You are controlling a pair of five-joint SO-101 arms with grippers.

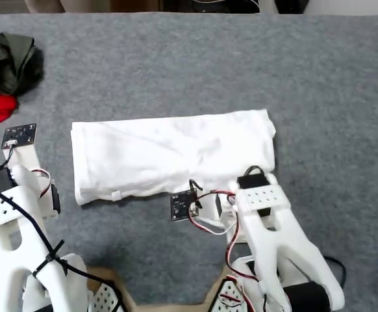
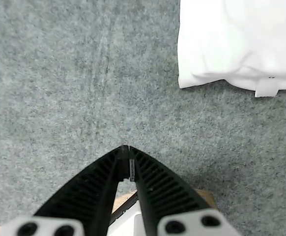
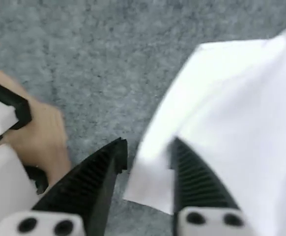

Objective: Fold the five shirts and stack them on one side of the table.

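Now, right gripper [image 3: 148,147] partly open and closing, a corner of the white shirt [image 3: 231,108] lying between its jaws, not yet pinched. Soft, light, floppy cloth that will likely sag, so take the doubled edge. Left gripper [image 2: 128,152] closed on nothing, the shirt's other near corner just beyond it.
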